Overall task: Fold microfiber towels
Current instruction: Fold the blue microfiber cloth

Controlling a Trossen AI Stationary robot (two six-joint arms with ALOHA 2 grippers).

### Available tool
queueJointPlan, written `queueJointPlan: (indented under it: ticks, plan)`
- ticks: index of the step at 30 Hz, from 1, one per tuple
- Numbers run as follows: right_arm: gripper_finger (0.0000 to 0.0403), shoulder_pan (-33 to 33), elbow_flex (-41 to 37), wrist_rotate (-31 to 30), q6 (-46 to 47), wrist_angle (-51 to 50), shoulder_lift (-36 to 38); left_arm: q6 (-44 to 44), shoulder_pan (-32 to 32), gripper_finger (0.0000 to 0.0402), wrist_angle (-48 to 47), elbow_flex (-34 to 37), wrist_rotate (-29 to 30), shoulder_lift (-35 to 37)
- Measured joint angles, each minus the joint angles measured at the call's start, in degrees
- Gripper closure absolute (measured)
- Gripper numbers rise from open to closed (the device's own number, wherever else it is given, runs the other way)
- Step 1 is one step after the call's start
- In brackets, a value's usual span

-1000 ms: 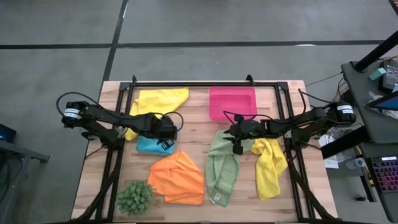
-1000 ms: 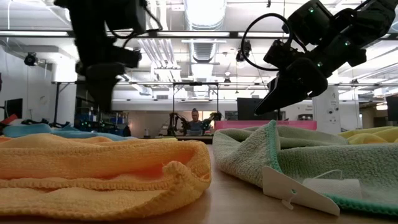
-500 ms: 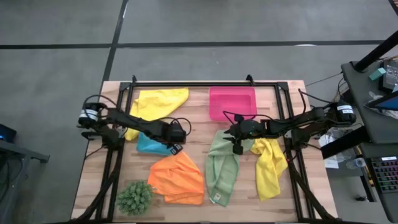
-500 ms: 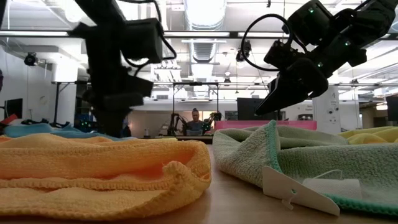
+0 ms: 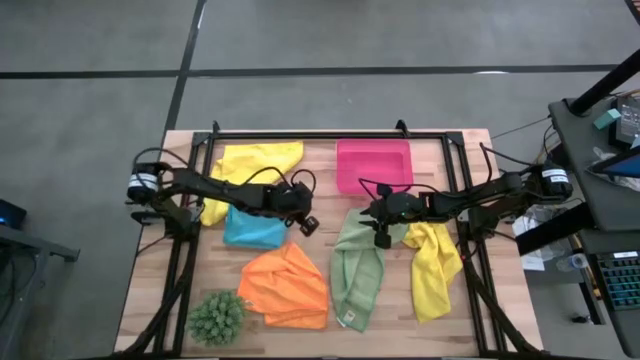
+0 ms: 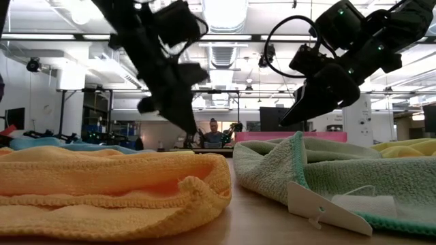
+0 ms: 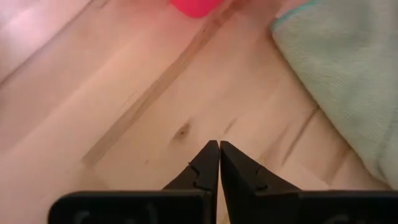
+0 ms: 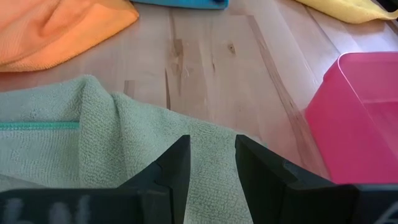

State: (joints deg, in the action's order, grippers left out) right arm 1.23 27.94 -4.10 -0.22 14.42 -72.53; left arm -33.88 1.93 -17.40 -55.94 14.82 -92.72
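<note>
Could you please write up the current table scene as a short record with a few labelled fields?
left gripper: shut, empty, over bare wood between the turquoise towel and the green towel
right gripper: part open, holding nothing, poised over the green towel's upper end
orange towel: rumpled, at the table's front
yellow towels: one at the back left, one at the right
pink tray: at the back centre
plant ball: at the front left corner

Five towels on table: folded turquoise towel (image 5: pixel 252 228), rumpled yellow towel (image 5: pixel 254 162), orange towel (image 5: pixel 287 287), sage green towel (image 5: pixel 357 270), second yellow towel (image 5: pixel 435 268)
</note>
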Motion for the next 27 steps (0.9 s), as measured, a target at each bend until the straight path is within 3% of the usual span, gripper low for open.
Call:
queueJointPlan:
  ticks: [7,14,21,27]
  plan:
    - [0.0284,0.02,-0.02,0.00,-0.53,-0.47,0.02,-3.40,0.00,0.0402,-18.72,0.63,-1.90,3.84]
    - [0.0284,0.02,-0.02,-0.02,-0.51,-0.44,0.02,-6.05,-0.03,0.0402,-19.33,3.84,-2.85,1.74]
    - [0.0284,0.02,-0.04,-0.02,-0.42,-0.42,0.02,-5.82,0.00,0.0402,-12.12,3.87,-2.38,-3.56]
    - [0.0284,0.02,-0.04,-0.02,-0.42,-0.45,0.02,-4.55,0.34,0.0402,5.91,3.65,-2.26,-8.24]
